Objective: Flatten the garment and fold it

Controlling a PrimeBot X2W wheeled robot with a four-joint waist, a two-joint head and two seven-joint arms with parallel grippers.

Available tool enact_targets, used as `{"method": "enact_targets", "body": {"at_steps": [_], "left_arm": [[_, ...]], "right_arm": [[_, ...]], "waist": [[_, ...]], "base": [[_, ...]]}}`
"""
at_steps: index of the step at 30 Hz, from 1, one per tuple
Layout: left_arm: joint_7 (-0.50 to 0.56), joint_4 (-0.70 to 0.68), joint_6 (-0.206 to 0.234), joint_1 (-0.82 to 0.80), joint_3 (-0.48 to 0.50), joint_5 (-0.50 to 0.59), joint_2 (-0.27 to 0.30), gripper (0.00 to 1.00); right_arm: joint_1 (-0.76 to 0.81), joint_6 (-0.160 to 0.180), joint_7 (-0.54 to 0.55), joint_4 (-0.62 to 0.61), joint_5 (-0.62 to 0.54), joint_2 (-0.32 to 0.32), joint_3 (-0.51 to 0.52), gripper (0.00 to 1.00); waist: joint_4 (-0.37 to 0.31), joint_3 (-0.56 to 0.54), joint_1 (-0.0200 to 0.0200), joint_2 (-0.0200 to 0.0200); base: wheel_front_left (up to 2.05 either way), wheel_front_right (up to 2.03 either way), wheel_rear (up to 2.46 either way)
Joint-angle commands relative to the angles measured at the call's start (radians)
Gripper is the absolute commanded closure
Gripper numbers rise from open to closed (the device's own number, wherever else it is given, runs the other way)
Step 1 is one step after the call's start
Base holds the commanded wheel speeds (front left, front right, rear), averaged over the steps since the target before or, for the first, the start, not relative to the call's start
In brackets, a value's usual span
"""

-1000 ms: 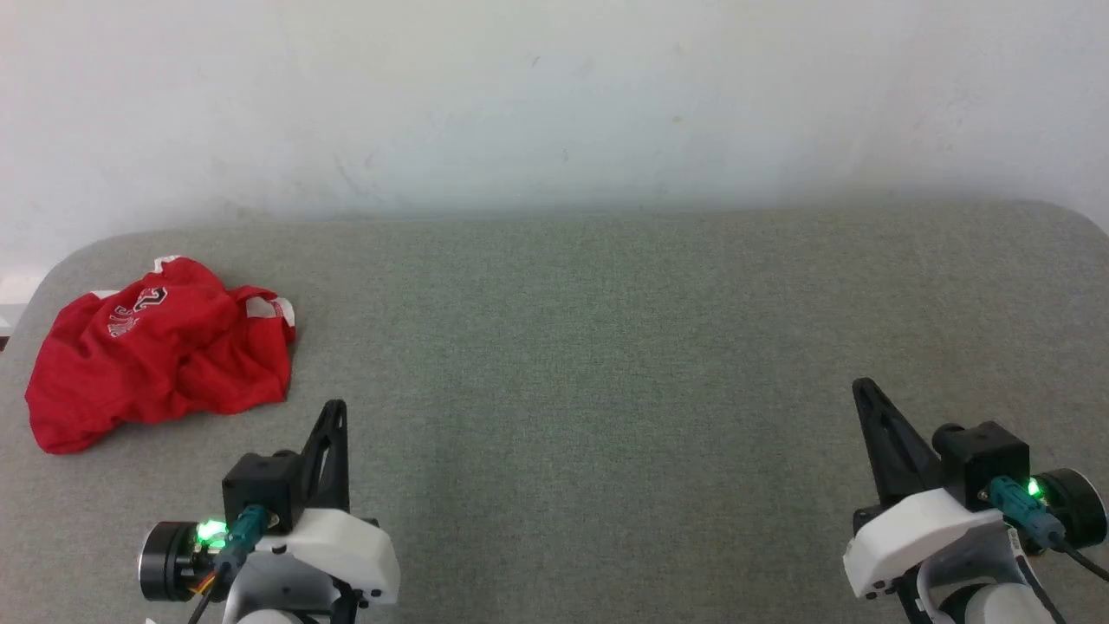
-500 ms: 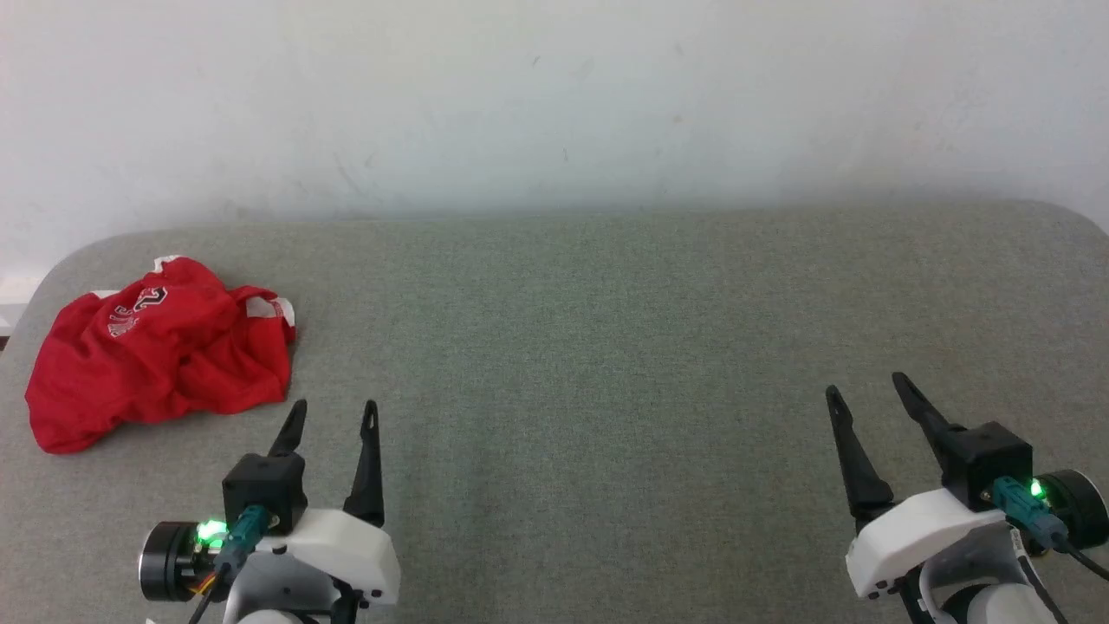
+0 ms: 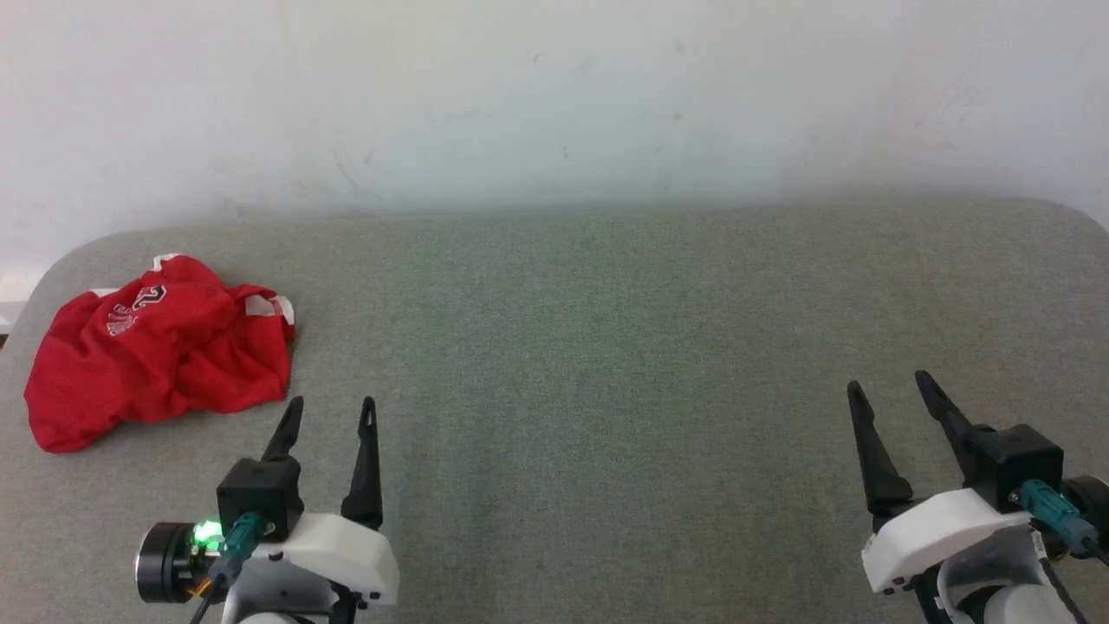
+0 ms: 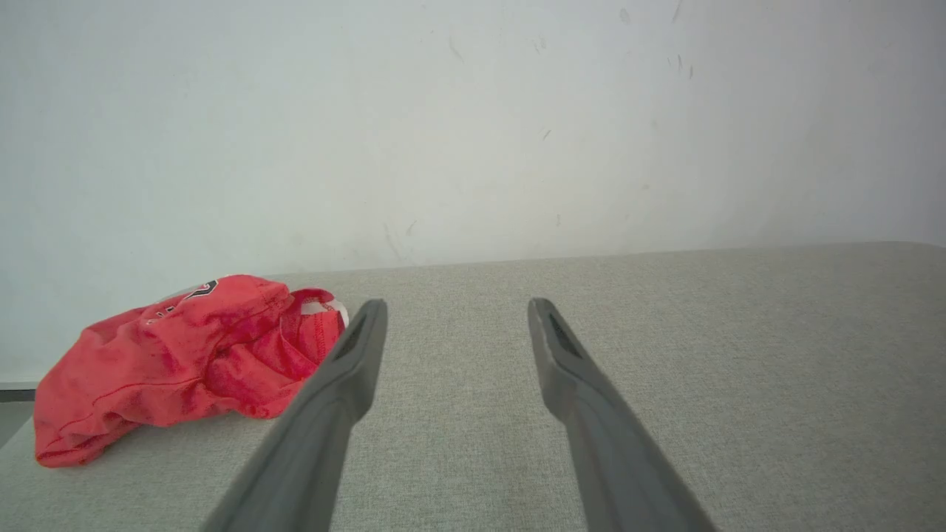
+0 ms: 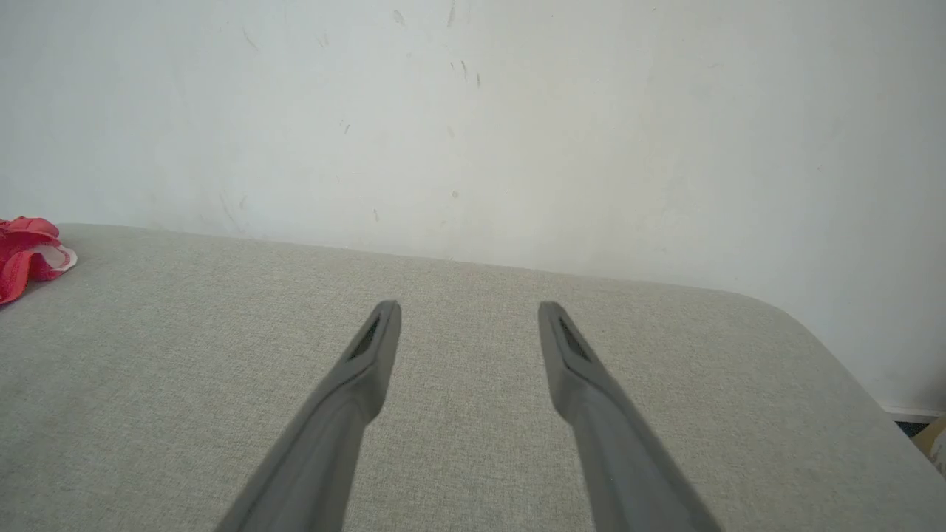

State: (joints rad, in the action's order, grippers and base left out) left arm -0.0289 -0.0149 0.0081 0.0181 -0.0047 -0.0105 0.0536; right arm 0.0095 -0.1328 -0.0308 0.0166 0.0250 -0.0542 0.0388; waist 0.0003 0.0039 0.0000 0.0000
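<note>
The garment (image 3: 160, 351), soft bright red athletic shorts with white trim and a white print, lies crumpled in a heap at the far left of the grey-green cloth-covered desk (image 3: 606, 347), close to its rounded left corner. The black 2-fingered left claw (image 3: 333, 401) stands spread and empty just beside the heap's near right edge, not touching it. The black 2-fingered right claw (image 3: 889, 381) is likewise spread and empty, well apart on the desk's right side.

The step in hand looks to be the first reach. To do it well, the left claw should probably take a clear outer edge, such as the white-trimmed hem at the heap's right (the waistband cannot be made out in this bundle). Pinching the middle would gather several layers. The heap sits near the left edge and could slip off, so dragging it toward the centre makes sense. The broad middle of the desk offers open room for spreading. The pale wall (image 3: 554, 104) bounds the far side.
</note>
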Motion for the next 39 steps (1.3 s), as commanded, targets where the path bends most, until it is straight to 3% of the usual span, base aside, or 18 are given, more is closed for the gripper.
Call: {"method": "enact_targets", "body": {"at_steps": [1,18,39], "left_arm": [[-0.012,-0.007,-0.007,0.015,0.004,-0.010,-0.001,0.00],[-0.048,-0.025,-0.008,0.021,0.015,-0.029,-0.001,0.00],[-0.090,-0.040,-0.003,0.035,0.026,-0.061,-0.002,0.00]], "right_arm": [[0.006,0.000,-0.011,0.004,0.011,0.001,0.010,0.00],[0.007,0.001,-0.046,0.003,0.039,0.001,0.047,0.00],[0.003,0.001,-0.088,0.018,0.050,0.002,0.048,0.00]], "waist": [[0.000,0.001,0.0000,0.0000],[0.028,0.018,0.0000,0.0000],[0.147,0.029,0.0000,0.0000]], "base": [[0.00,0.00,0.00],[0.00,0.00,0.00],[0.00,0.00,0.00]]}}
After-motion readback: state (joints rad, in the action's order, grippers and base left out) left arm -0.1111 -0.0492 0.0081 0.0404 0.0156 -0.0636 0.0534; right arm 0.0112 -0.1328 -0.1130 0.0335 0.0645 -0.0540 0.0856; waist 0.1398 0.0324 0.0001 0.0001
